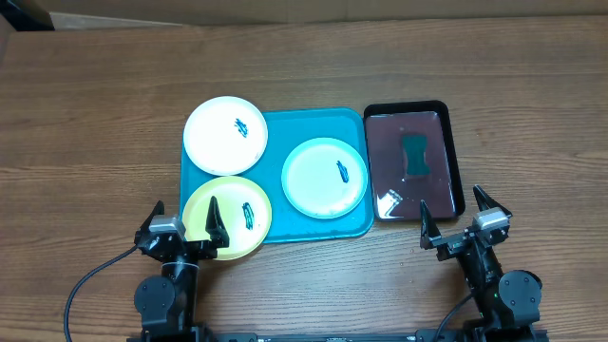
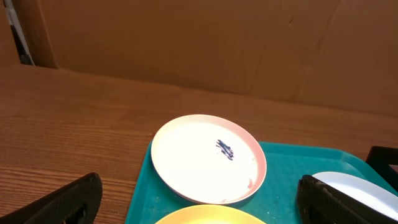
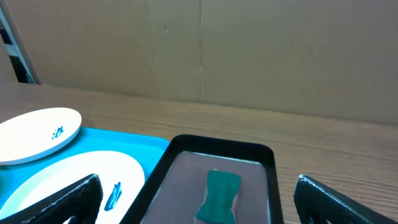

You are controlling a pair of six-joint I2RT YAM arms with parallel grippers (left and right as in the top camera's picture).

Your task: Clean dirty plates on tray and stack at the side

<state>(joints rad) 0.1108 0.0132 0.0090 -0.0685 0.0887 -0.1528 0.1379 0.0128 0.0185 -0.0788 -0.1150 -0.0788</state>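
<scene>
Plates, three in all, lie on the turquoise tray [image 1: 285, 128], each marked with a small dark teal smear [image 1: 237, 126]. The white plate [image 1: 214, 142] sits at the tray's far left corner and overhangs the rim onto the table [image 1: 95, 114] on its far and left sides. The yellow-green plate [image 1: 237, 198] sits at the near left corner, hanging over the tray's near and left edges. The mint-blue plate [image 1: 318, 185] lies wholly inside the tray toward its right end, close to the right rim and apart from the other two. The white and yellow-green plates nearly meet; whether they touch cannot be told.

Right against the tray's right edge stands a smaller black tray [image 1: 408, 105] holding dark liquid and a teal sponge [image 1: 415, 155].

At the near edge, the left end effector [image 1: 187, 220] stands with its jaws spread wide and nothing held; from overhead its right finger overlaps the yellow-green plate, contact unclear. The right end effector [image 1: 454, 217] is likewise spread wide and empty, its left finger at the black tray's near rim.

Bare wood lies open left of the tray, beyond its far edge and right of the black tray. A cardboard wall [image 2: 186, 43] closes the table's far side.
</scene>
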